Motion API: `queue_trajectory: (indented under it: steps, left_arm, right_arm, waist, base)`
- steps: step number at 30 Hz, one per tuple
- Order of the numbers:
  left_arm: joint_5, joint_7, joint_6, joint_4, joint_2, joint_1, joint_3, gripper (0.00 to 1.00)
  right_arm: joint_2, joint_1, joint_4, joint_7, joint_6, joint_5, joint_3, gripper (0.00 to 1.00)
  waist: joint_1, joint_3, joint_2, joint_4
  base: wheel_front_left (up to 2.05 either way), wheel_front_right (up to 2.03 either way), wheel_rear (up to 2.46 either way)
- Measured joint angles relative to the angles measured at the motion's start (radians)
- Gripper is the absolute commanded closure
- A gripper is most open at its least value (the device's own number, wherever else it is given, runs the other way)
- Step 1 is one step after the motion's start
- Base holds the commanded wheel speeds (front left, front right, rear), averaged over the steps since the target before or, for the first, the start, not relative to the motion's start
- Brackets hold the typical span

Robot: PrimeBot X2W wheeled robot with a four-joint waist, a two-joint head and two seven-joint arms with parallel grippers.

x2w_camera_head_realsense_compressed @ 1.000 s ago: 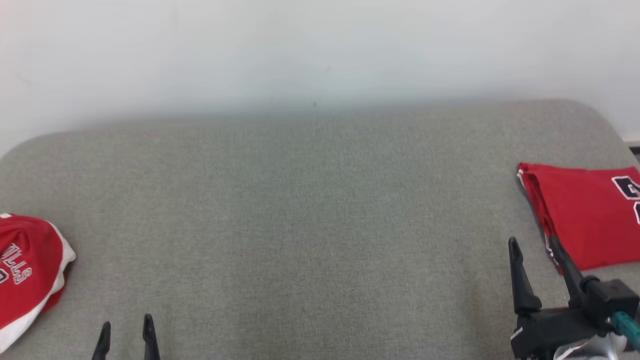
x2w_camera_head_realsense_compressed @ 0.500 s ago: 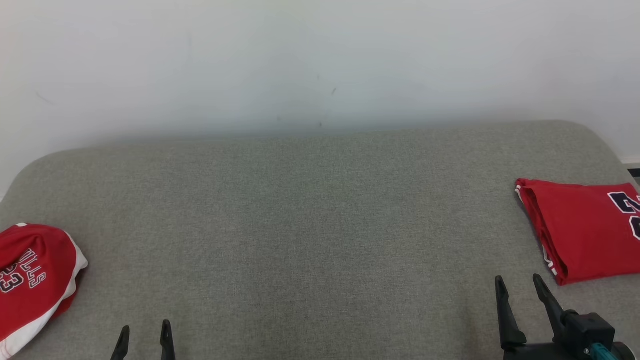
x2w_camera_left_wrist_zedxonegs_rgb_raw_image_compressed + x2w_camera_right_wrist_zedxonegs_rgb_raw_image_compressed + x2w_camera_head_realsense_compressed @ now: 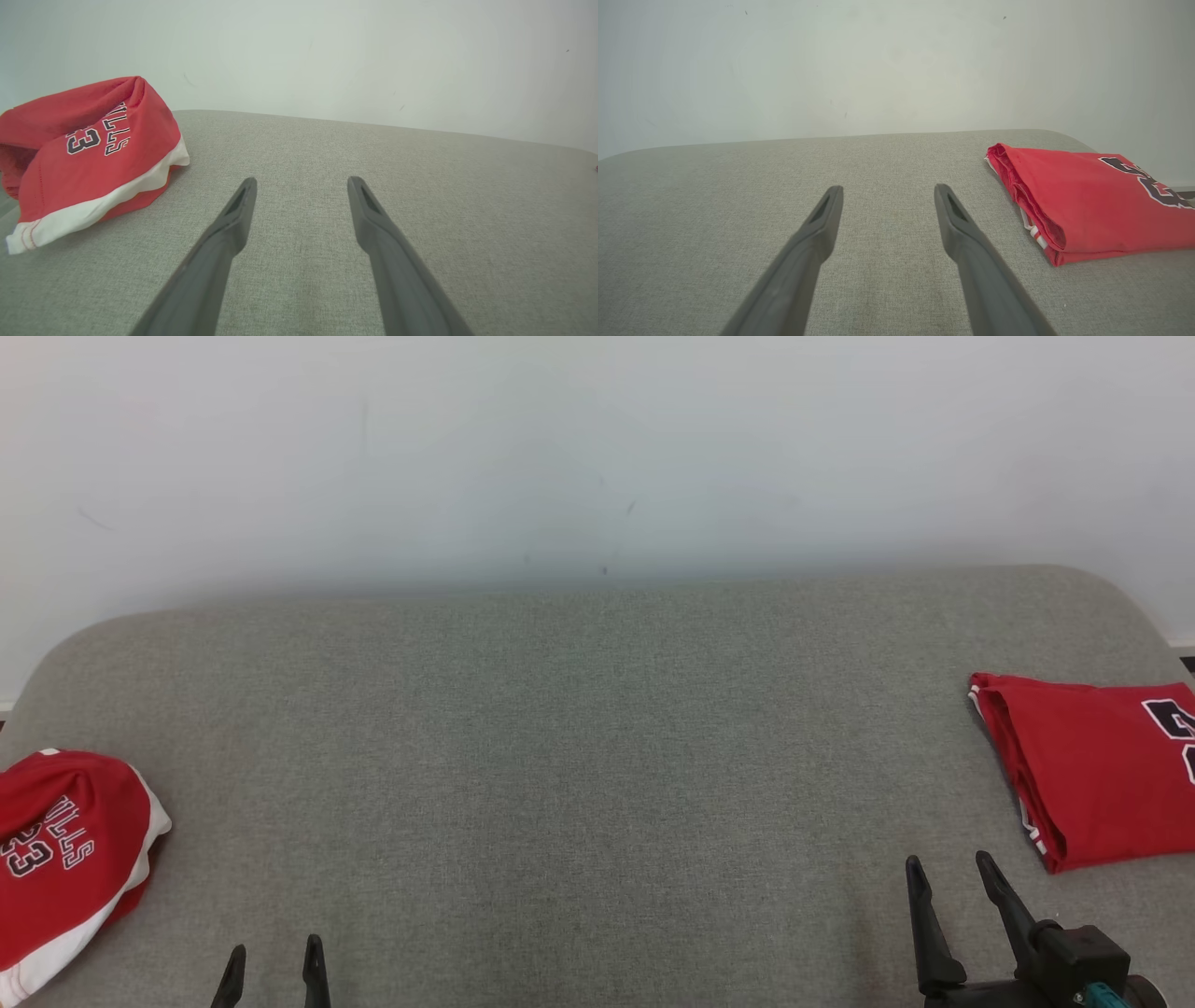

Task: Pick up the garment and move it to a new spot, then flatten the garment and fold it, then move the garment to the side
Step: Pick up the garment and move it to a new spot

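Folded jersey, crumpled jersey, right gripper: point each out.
folded jersey [image 3: 1092,773], head view, red top layer
crumpled jersey [image 3: 88,161], left wrist view, red panel below the number
right gripper [image 3: 946,859], head view, midway between its fingertips

The left gripper [image 3: 275,945] and the right gripper [image 3: 947,859] are each formed of two long, dark grey fingers [image 3: 233,219], tapered to narrow tips and marked by a slot-like recess near the end. Behind the right gripper, a black mounting block [image 3: 1074,957] with a small teal part [image 3: 1100,997] is seen.
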Motion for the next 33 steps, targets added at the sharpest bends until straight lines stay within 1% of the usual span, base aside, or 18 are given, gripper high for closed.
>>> queue_trajectory:
  steps: [15, 20, 26, 33]
  left_arm:
    - [-0.008, 0.0, 0.0, 0.001, 0.0, 0.0, 0.007, 0.0]
    - [-0.016, 0.0, 0.0, -0.003, 0.0, -0.002, 0.005, 0.0]
    - [-0.026, 0.0, 0.004, -0.008, 0.0, -0.001, 0.006, 0.0]
    - [-0.021, 0.0, 0.01, -0.015, 0.0, 0.014, 0.018, 0.0]
  right_arm:
    - [0.003, 0.004, -0.019, -0.006, 0.0, 0.001, -0.002, 0.0]
    - [0.008, 0.009, -0.016, -0.007, 0.0, 0.0, -0.009, 0.0]
    - [0.013, 0.015, -0.022, -0.007, 0.0, 0.001, -0.001, 0.0]
    - [0.017, 0.025, -0.027, -0.01, 0.0, 0.003, 0.008, 0.0]
  waist:
    - [0.0, -0.006, -0.0001, 0.008]
    - [0.0, -0.008, 0.0, 0.021]
    - [0.0, -0.014, 0.0, 0.063]
    - [0.0, -0.022, 0.0, 0.142]
  base:
    - [0.0, 0.0, 0.0]
    - [0.0, 0.0, 0.0]
    - [0.0, 0.0, 0.0]
    - [0.0, 0.0, 0.0]
